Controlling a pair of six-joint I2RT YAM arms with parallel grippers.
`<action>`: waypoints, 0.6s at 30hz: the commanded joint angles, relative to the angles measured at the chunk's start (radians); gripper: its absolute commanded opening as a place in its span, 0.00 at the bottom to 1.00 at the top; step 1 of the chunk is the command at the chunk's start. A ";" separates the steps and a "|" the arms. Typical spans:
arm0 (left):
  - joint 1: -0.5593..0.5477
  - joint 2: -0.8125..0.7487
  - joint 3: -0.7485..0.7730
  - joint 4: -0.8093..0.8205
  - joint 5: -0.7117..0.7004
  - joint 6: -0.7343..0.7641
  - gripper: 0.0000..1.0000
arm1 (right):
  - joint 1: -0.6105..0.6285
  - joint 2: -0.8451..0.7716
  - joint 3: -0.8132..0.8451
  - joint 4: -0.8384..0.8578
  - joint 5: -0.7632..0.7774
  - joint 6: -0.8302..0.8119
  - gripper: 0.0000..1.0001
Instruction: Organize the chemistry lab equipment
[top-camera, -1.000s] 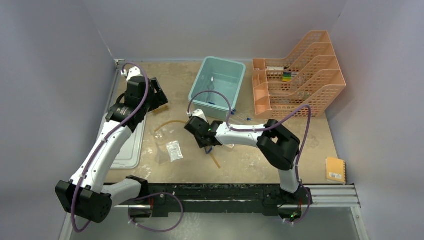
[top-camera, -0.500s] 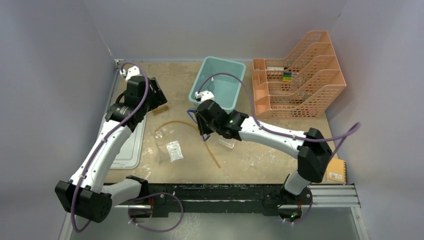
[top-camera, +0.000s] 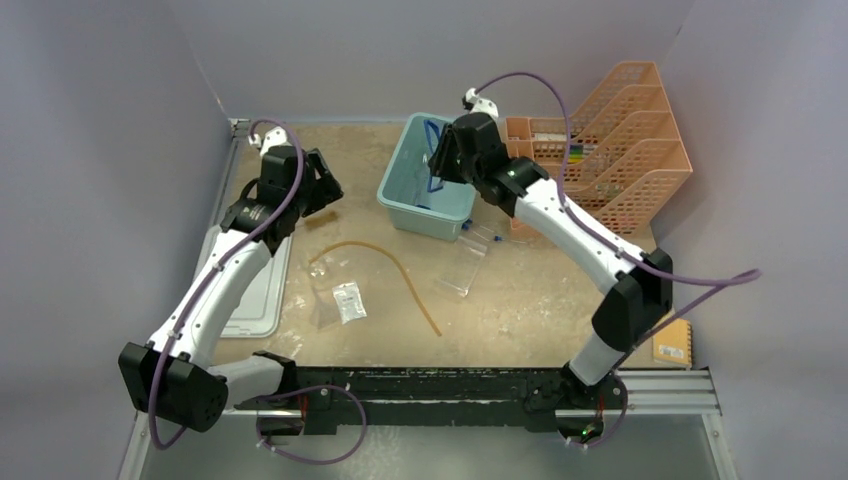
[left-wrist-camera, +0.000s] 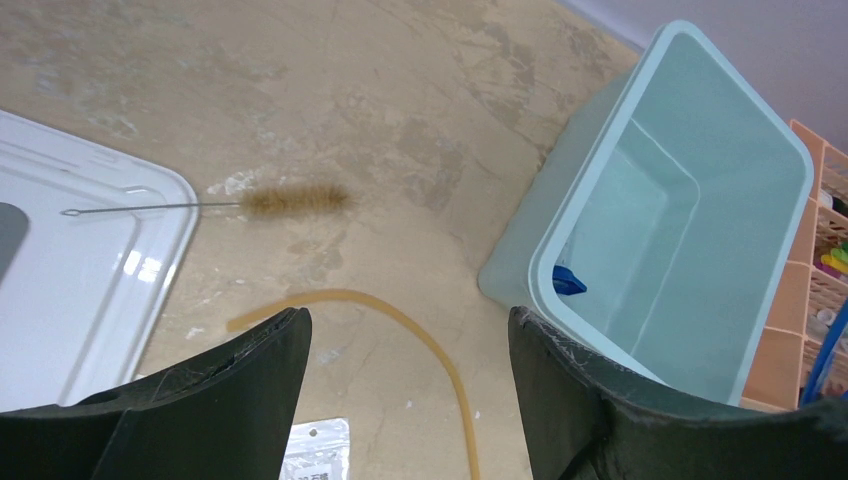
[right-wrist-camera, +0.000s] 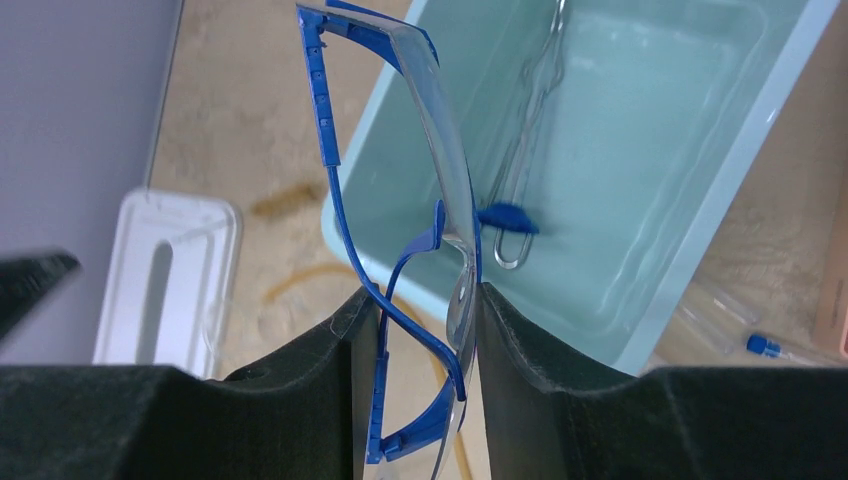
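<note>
My right gripper (top-camera: 440, 160) is shut on the blue-framed clear goggles (right-wrist-camera: 420, 200) and holds them above the teal bin (top-camera: 415, 205). Metal tongs (right-wrist-camera: 530, 140) lie inside the bin (right-wrist-camera: 700, 270). My left gripper (top-camera: 318, 192) is open and empty at the back left, above the table. The thin brush (left-wrist-camera: 290, 200) lies beside the white lid (left-wrist-camera: 90, 280). The amber rubber tube (top-camera: 395, 270) curves across the table's middle, also in the left wrist view (left-wrist-camera: 440, 345). Small plastic packets (top-camera: 348, 300) lie near it. The clear rack (top-camera: 465, 265) and blue-capped tubes (top-camera: 478, 232) lie at the bin's front right corner.
The orange mesh tiered tray (top-camera: 600, 170) stands at the back right. A small yellow notebook (top-camera: 672, 340) lies at the right front. The white lid (top-camera: 255, 290) lies at the left. Walls close in left, right and back.
My right gripper has lifted the goggles from the table's middle and carried them back over the teal bin. My left arm has shifted slightly.
</note>
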 joint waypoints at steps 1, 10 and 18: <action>0.004 0.019 -0.016 0.080 0.091 -0.033 0.71 | -0.027 0.131 0.175 -0.107 0.116 0.110 0.40; 0.004 0.039 -0.020 0.080 0.089 -0.009 0.71 | -0.034 0.437 0.444 -0.170 0.212 0.197 0.41; 0.004 0.023 -0.027 0.039 0.028 0.055 0.71 | -0.044 0.671 0.624 -0.186 0.105 0.240 0.43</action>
